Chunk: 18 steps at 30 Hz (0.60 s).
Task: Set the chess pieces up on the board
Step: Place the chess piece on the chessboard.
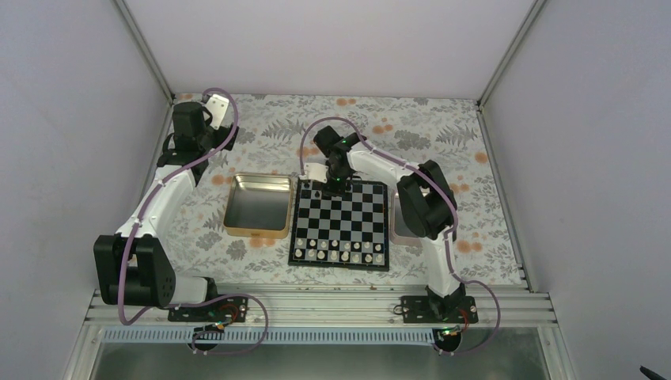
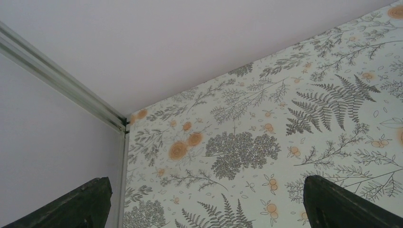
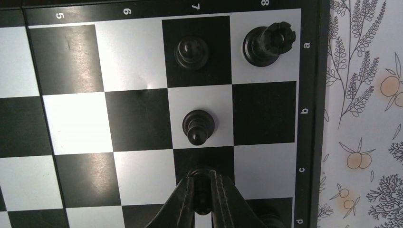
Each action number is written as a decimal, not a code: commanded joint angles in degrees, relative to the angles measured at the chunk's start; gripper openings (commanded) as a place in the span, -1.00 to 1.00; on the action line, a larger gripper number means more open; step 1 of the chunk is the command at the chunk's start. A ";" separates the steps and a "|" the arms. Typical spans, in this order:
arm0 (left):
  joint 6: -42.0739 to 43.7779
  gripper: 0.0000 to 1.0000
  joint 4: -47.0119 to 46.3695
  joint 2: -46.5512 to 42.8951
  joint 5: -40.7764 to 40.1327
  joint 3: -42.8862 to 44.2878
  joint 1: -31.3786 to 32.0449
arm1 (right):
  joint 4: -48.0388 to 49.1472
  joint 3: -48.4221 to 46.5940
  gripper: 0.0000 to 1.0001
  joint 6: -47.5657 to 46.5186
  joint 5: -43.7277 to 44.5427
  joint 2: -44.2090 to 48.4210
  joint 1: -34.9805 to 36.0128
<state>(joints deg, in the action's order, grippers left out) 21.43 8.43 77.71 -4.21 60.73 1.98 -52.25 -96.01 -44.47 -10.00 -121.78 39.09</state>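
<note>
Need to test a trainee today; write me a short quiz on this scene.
1. True or false: the left gripper is open and empty.
2. The right gripper is: A open, holding nothing; B shut on a black piece at the board; C out of view.
3. Which piece stands on a8?
Key: 1 true; 2 B; 3 the rook.
</note>
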 commanded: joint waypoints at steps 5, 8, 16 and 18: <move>0.09 1.00 -0.89 -0.96 1.17 -0.17 -0.40 | -0.13 -0.58 -0.80 0.34 -0.97 -1.66 0.64; 0.10 1.00 -0.83 -0.89 1.31 -0.28 -0.40 | -0.23 -0.77 -0.80 0.35 -0.92 -1.82 0.64; 0.28 1.00 -0.78 -0.74 1.86 -0.18 -0.39 | -0.92 -1.30 -0.70 0.82 -1.25 -1.56 0.62; 0.28 1.00 -0.78 -0.72 1.90 -0.25 -0.40 | -0.92 -1.44 -0.62 1.07 -1.39 -1.16 0.65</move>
<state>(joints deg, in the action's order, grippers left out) 21.45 8.45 77.71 -3.29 60.73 1.98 -52.42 -96.05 -44.25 -10.02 -122.34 39.09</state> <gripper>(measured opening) 0.999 0.158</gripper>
